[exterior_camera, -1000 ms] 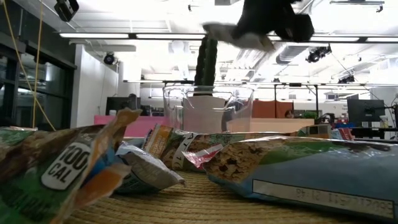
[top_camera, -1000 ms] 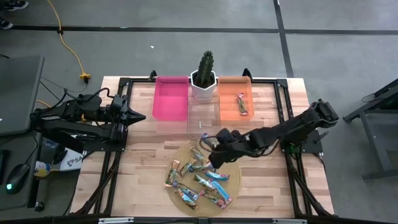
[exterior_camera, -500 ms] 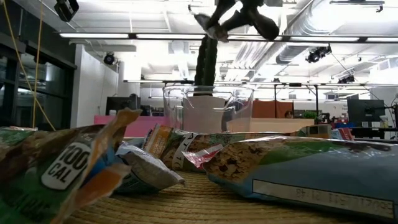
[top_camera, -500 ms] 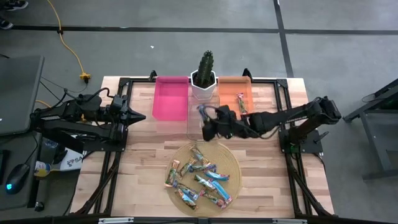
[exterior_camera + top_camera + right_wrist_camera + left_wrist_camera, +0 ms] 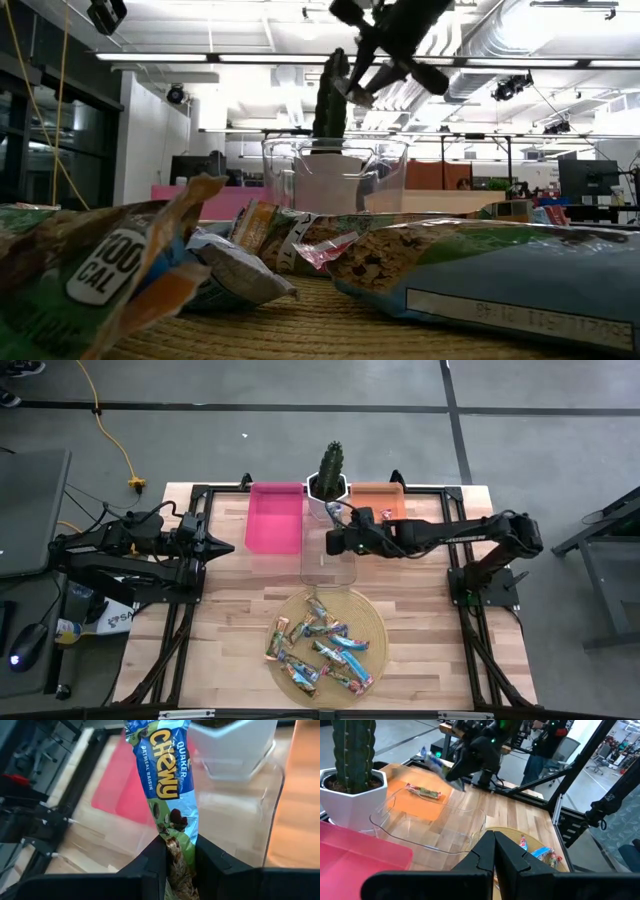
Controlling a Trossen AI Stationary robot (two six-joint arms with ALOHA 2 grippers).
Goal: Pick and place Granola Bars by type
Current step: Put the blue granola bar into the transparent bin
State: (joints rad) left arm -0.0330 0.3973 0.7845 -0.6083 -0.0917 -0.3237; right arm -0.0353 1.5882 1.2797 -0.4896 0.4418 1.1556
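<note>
Writing: held bar (image 5: pixel 167 780) reads "QUAKER CHEWY", with a smaller line beneath that looks like "OATMEAL RAISIN"; nearest wrapper (image 5: pixel 110 265) in the low view reads "100 CAL".
Held bar: blue wrapper, one end pinched between the right gripper's fingers (image 5: pixel 150 865), the rest standing out beyond the fingertips.
Right gripper (image 5: pixel 337 540): clamped on the bar, arm stretched across the table, over the clear bin (image 5: pixel 328 555), just beside the cactus pot (image 5: pixel 328 495).
Left gripper (image 5: pixel 222 546): fingers together, holding nothing, parked at the table's left edge beside the pink bin (image 5: pixel 275 517).
Orange bin (image 5: pixel 395 495): one bar (image 5: pixel 423 793) lying flat inside.
Other bars (image 5: pixel 320 645): heaped on the round woven mat (image 5: pixel 375 622) at the table's near side, well apart from both grippers.
</note>
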